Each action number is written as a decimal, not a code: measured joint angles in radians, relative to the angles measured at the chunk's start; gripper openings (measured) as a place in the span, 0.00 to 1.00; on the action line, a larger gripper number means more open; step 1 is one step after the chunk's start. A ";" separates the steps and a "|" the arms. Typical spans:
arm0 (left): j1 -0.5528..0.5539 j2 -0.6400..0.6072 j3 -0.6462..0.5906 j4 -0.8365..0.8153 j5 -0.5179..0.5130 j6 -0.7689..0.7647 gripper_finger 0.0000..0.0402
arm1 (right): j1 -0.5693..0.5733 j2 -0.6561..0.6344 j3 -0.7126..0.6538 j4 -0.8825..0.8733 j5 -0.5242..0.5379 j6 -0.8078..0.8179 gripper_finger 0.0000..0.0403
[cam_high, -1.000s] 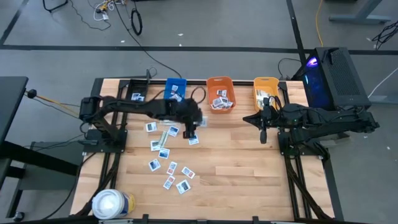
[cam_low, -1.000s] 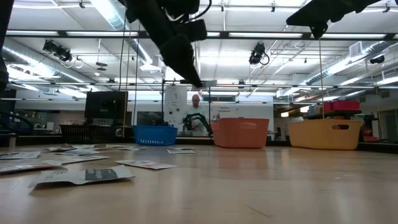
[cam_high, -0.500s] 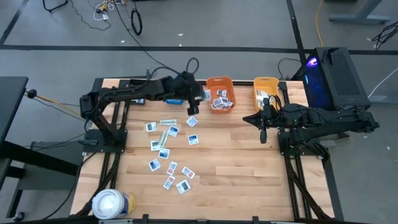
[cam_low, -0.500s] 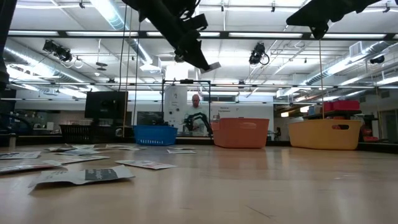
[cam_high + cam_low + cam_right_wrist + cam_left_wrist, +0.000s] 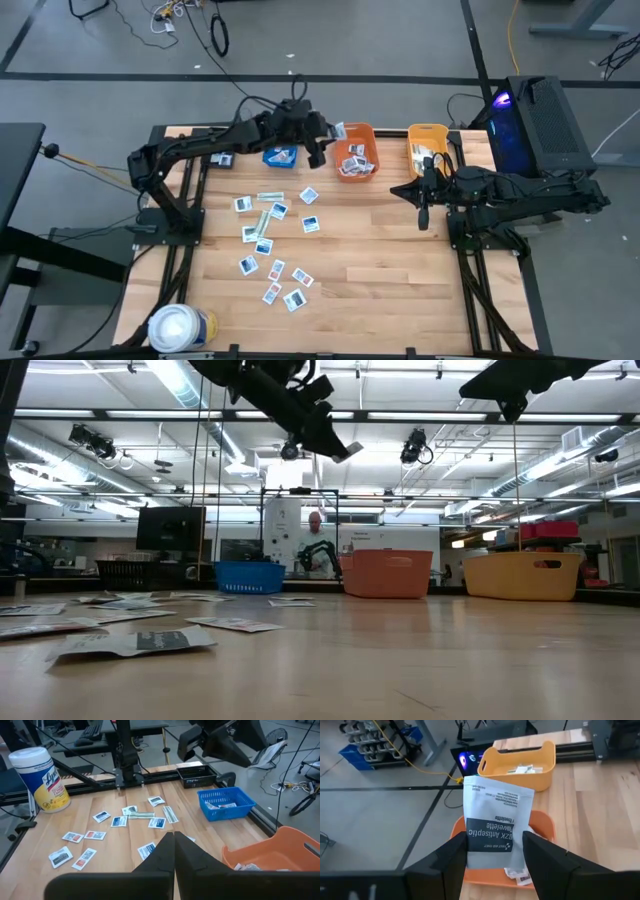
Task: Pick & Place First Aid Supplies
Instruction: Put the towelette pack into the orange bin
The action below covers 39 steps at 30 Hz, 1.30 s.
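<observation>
My left gripper (image 5: 326, 139) is half open, gripping a white first aid packet (image 5: 496, 822) printed "Antiseptic Towelette". It holds the packet in the air over the left rim of the orange bin (image 5: 356, 150); the low view shows the packet (image 5: 346, 452) high above the table. Many more packets (image 5: 271, 240) lie flat on the wood at the table's left and middle. My right gripper (image 5: 422, 216) hangs shut and holds nothing, in front of the yellow bin (image 5: 428, 146). My left gripper pinches the packet's near end (image 5: 492, 859) between its two fingers (image 5: 454, 854), one on each side edge. The fingers slant downward from the table's left. The packet sticks out past the fingertips, lifted clear, over the orange bin (image 5: 545, 827).
The blue bin (image 5: 281, 153) stands at the far edge, partly under my left arm, with the orange and yellow bins to its right; all three hold packets. A large white wipes canister (image 5: 180, 328) stands at the near left corner. The table's right half is bare wood (image 5: 390, 270).
My left gripper has risen from low over the scattered packets and swung toward the table's far edge and right, tipping nearer to level. It has carried the packet lifted clear to the orange bin's left rim.
</observation>
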 joint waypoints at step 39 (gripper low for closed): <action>0.078 0.518 0.293 -0.068 0.125 -0.284 0.49 | 0.000 0.001 0.000 0.002 0.002 -0.001 0.01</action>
